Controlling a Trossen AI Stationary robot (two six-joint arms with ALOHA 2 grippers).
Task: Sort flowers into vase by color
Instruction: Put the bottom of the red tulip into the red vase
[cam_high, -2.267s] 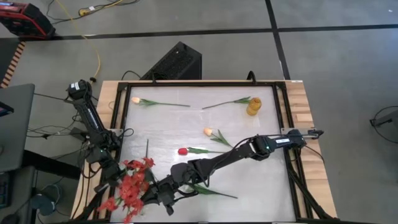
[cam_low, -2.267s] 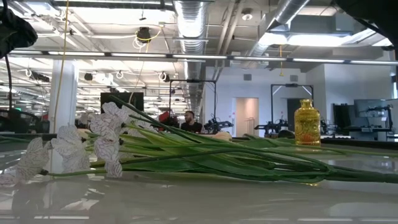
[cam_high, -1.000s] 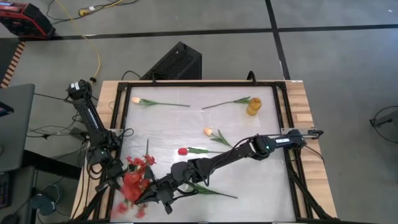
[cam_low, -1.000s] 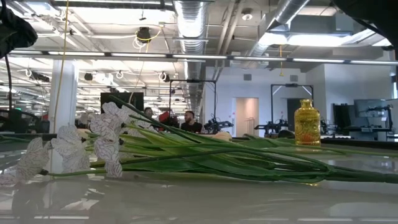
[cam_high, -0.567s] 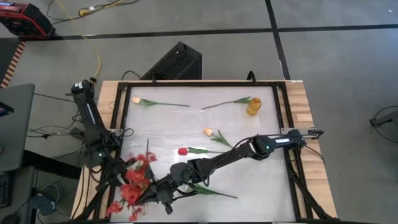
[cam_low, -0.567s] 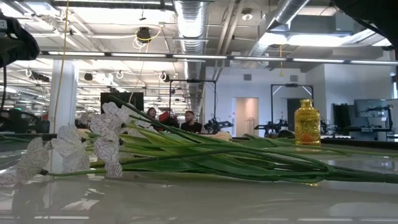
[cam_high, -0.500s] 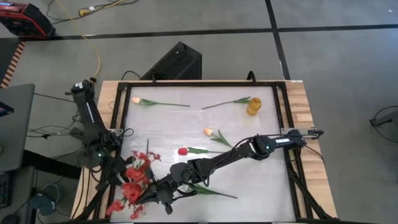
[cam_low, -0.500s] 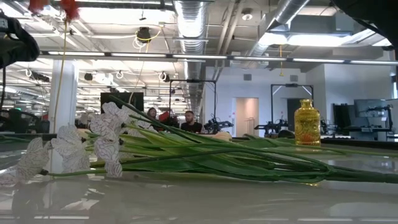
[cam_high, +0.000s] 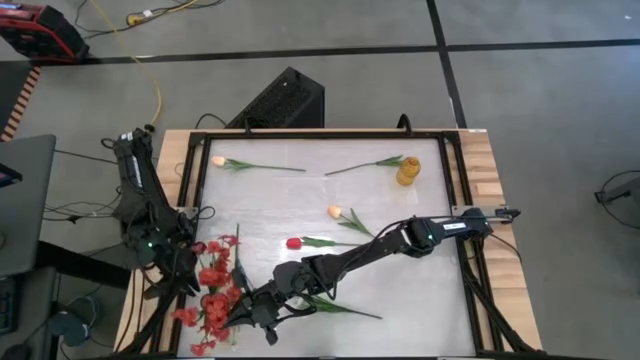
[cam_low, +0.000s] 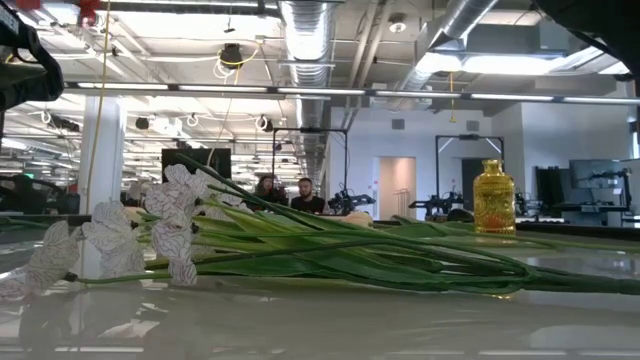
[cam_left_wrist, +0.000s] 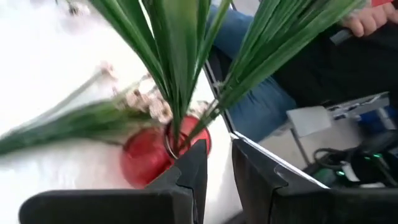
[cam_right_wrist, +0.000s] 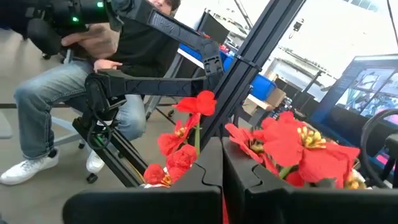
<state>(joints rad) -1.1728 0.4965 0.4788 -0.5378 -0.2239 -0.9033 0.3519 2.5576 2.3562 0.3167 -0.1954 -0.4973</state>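
A bunch of red artificial blossom clusters on green stems (cam_high: 212, 292) is seen at the table's near-left corner — its stems stand in a round red vase (cam_left_wrist: 144, 157), just ahead of the left gripper (cam_left_wrist: 213, 163), whose fingers are held slightly apart. The right gripper (cam_high: 258, 312), fingers pressed together, is placed beside the bunch. A red tulip (cam_high: 294, 243), peach-yellow tulips (cam_high: 335, 211) and a yellow vase (cam_high: 408, 170) are spread farther back on the white table (cam_high: 400, 290)
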